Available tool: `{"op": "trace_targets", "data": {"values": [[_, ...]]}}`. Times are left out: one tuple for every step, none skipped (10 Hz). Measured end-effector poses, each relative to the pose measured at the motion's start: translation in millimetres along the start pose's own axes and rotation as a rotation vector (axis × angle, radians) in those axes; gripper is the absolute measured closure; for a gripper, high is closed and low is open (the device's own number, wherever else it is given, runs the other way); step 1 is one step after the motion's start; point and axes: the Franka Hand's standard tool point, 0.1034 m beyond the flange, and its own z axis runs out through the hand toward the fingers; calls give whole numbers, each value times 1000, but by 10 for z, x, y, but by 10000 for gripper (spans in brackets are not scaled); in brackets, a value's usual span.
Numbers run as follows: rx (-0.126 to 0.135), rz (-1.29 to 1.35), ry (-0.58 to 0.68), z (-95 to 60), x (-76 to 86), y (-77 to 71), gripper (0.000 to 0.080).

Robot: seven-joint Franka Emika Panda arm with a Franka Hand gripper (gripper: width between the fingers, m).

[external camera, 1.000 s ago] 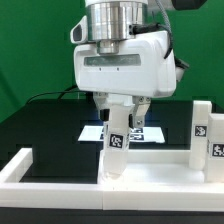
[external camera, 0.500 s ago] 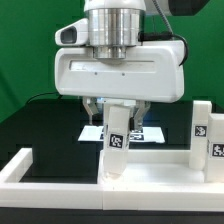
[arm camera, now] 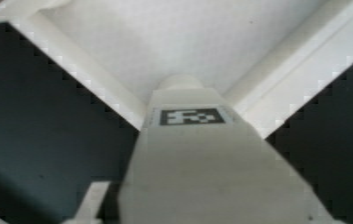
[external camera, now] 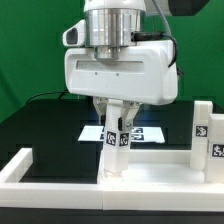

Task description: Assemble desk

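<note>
Leg block [external camera: 113,150] upright, long axis vertical, base on the white tabletop slab [external camera: 150,172] near the front of the scene. Directly under the wrist, so no sideways offset to correct: gripper [external camera: 112,128] straddling the block's upper part, fingers [external camera: 101,122] down either flank, one on the exterior view's left, one on its right. Black-and-white tag on the block's face visible between the fingers. Same block in the wrist view [arm camera: 199,160], running straight away from the camera, tagged end [arm camera: 192,116] far, centred in the frame.

Jaws narrowed around the block, flanks close to the pads; whether contact is firm, cannot tell from either view. No visible gap, no visible squeeze.

Only one arm on the rig, so nothing to choose between.

Second leg block [external camera: 201,128] standing well apart at the exterior view's right, beside a further tagged piece [external camera: 215,148] at the frame edge. Marker board [external camera: 140,131] flat on the black table behind the gripper.

Likely step in hand: taking hold of the upright leg, vertical axis aligned with the approach.
</note>
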Motion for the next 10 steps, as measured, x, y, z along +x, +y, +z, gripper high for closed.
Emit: {"op": "trace_targets", "data": {"values": [[-1,71,0,2,8,2,512],[6,193,-3,5,19,10,512],[23,345,-15,6,49,36,512],[46,531,-36,12,80,65,512],[59,661,-52,17,90,84,512],[67,763,-57,22,89,88,511],[68,880,-63,22,85,81,511],[67,980,-66,22,84,75,511],[66,1018,-67,23,84,76,511],[65,1016,-67,28,83,77,463]]}}
